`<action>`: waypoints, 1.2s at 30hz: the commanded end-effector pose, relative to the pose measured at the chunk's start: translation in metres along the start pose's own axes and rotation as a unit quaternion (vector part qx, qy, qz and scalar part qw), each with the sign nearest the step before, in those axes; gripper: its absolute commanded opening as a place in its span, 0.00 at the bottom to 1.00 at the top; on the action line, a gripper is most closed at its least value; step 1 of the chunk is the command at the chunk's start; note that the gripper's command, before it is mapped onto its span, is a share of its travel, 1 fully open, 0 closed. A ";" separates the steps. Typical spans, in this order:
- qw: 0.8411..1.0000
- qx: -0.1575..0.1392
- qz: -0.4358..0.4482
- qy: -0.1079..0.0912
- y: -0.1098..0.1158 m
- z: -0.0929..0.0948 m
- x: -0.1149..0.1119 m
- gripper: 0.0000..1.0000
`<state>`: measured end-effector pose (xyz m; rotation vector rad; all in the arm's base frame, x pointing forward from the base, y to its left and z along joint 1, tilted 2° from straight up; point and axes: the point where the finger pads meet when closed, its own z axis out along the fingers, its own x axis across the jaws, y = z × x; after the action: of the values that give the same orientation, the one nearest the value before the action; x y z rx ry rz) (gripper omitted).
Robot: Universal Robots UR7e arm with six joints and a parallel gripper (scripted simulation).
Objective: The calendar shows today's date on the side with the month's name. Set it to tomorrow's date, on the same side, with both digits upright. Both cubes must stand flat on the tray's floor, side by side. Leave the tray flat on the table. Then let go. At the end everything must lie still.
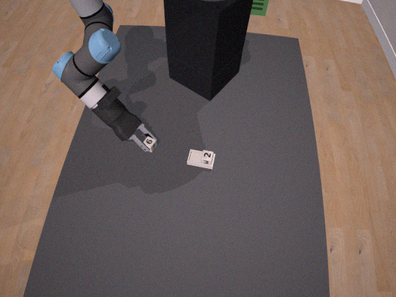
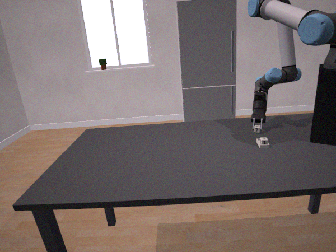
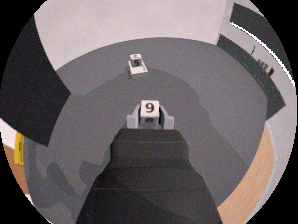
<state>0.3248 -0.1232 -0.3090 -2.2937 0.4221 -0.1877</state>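
My gripper (image 1: 152, 144) (image 2: 257, 127) (image 3: 149, 111) is shut on a white number cube (image 1: 149, 140) (image 2: 256, 129) (image 3: 149, 107), left of the tray in the top view. One face of this cube reads as 9 in the wrist view, and another shows 7 in the exterior view. Its height above the table is hard to tell. The white tray (image 1: 195, 164) (image 2: 264, 147) (image 3: 140, 71) lies on the table. A second cube (image 1: 207, 155) (image 2: 264, 141) (image 3: 136, 62) stands in its right half in the top view, with a sideways 2 on top. The wrist view shows 5 on its side. The left half is empty.
The black robot pedestal (image 1: 198, 43) (image 2: 322, 112) stands behind the tray in the top view. The dark table (image 1: 204, 231) (image 2: 140, 168) extends around the tray, and the arm's shadow falls across part of it.
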 end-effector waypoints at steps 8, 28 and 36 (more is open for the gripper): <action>1.000 0.000 0.000 0.000 0.002 0.002 0.000 0.57; 1.000 0.000 0.000 0.000 0.003 0.003 0.000 0.57; 1.000 0.000 0.000 0.000 0.003 0.003 0.000 0.57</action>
<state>0.3249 -0.1231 -0.3139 -2.2936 0.4221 -0.1877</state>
